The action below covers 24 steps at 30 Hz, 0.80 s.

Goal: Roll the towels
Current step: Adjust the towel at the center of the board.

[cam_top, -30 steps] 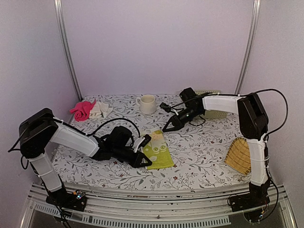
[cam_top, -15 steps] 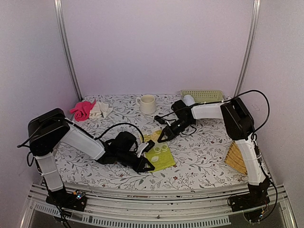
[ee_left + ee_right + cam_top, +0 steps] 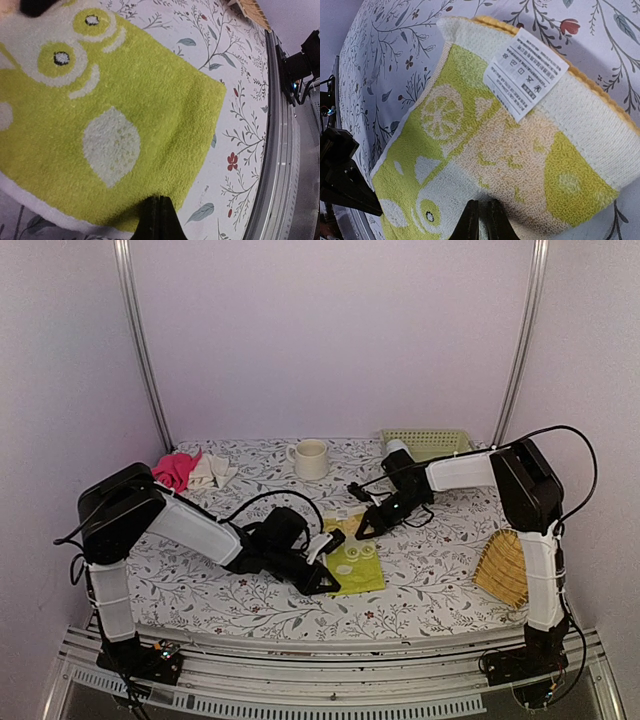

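The yellow-green and cream patterned towel (image 3: pixel 360 565) lies flat on the floral tablecloth near the front middle. Its far end lies flat, and its white care label (image 3: pixel 526 73) faces up. My left gripper (image 3: pixel 328 583) is shut on the towel's near edge (image 3: pixel 125 100), its tips (image 3: pixel 158 200) pinching the green cloth. My right gripper (image 3: pixel 360 533) comes in low from the far right. Its fingers (image 3: pixel 483 202) stand almost together, pinched on the patterned part of the towel (image 3: pixel 520 145).
A cream mug (image 3: pixel 310 458) stands at the back middle. A pink cloth (image 3: pixel 175 470) and a cream cloth (image 3: pixel 212 470) lie at the back left. A green basket (image 3: pixel 432 443) with a pale roll (image 3: pixel 397 449) at its left end sits back right. A bamboo tray (image 3: pixel 503 568) lies front right.
The towel has slid right with the left gripper. The right gripper came down to the towel's far end, then moved right with it while its jaws narrowed.
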### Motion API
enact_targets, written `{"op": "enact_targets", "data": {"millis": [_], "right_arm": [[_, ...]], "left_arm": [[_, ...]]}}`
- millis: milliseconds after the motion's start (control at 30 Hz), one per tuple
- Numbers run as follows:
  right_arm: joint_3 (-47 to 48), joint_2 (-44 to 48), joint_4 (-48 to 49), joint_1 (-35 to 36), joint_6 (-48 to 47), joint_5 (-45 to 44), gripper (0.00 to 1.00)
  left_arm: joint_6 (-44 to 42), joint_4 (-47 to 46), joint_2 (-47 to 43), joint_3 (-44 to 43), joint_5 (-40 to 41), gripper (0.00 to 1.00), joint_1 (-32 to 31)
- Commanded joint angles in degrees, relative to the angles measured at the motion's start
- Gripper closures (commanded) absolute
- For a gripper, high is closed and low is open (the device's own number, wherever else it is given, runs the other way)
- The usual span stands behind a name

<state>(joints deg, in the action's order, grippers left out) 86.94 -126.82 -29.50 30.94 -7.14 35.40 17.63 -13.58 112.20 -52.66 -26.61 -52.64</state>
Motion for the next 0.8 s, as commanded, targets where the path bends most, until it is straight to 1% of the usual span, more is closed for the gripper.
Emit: {"op": "enact_targets", "data": {"millis": [0,200,233,267,333,367,500,600,767], "right_arm": [[-2.80,-2.68,-4.88,-1.14,-1.81,-7.64,0.88],[-2.55,-0.69,-4.48,-1.19,-4.33,-3.85,0.82],[-2.63,0.40,-4.49,-1.20,-4.78,-3.70,0.82],[-2.78,1.69,-4.39,-1.27,-5.48,-3.67,0.78],[-3.25,4.67,-4.14,-1.32,-6.13,-3.31,0.76],[-3.49,6.17,-4.10,-1.32,-6.53,-2.80,0.74],[-6.19,13.47,-2.18,-1.31,-9.49,-1.88,0.70],[-8.97,18.76,-1.87,-1.37,-11.47,-1.26,0.67],[-13.94,28.76,-2.52,-1.32,-16.19,-0.04,0.65]], "left_arm": [[-1.90,6.02,3.43,-0.60,0.25,1.00,-0.88],[-1.85,6.32,2.54,-1.16,0.68,1.00,-1.16],[-2.01,6.63,2.04,-1.39,0.68,1.00,-1.19],[-2.21,7.11,1.55,-1.66,0.80,1.00,-1.31],[-2.56,8.19,1.03,-2.45,1.21,1.00,-1.53],[-2.74,8.95,-1.07,-3.02,1.43,1.00,-1.65],[-3.61,12.26,-4.27,-6.65,0.69,1.00,-1.80],[-5.45,15.33,-7.61,-9.20,1.46,0.96,-1.76],[-9.58,20.33,-13.39,-10.79,6.45,0.81,-1.76]]}}
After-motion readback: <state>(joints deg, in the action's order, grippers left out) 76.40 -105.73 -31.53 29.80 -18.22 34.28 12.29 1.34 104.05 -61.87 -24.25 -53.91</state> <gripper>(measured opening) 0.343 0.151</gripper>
